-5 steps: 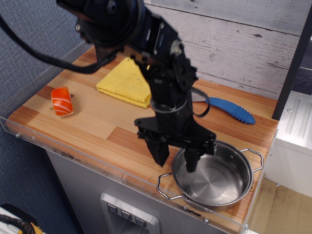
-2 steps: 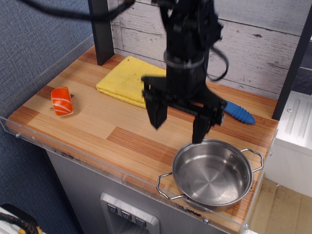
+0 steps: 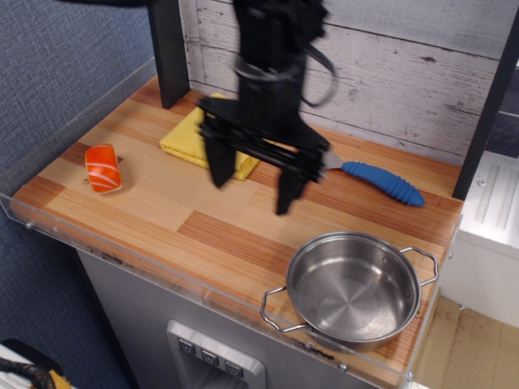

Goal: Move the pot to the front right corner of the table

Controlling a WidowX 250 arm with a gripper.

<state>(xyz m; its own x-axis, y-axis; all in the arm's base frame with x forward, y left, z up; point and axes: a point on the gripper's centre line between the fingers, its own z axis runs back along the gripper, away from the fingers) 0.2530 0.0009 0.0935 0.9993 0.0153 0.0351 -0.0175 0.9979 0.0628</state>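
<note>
The shiny steel pot (image 3: 353, 288) with two wire loop handles stands on the striped wood table (image 3: 162, 211) at its front right corner, close to the acrylic rim. My black gripper (image 3: 253, 183) hangs open and empty above the table's middle, up and to the left of the pot, clear of it. Its two fingers point down and stand wide apart.
A folded yellow cloth (image 3: 195, 138) lies at the back, partly behind the gripper. A blue-handled spoon (image 3: 381, 181) lies at the back right. An orange salmon sushi piece (image 3: 103, 168) sits at the left. A dark post (image 3: 169, 49) stands at the back left.
The gripper has let go of the pot's rim, risen, and moved back and left, away from the pot. The pot has stayed at the front right corner.
</note>
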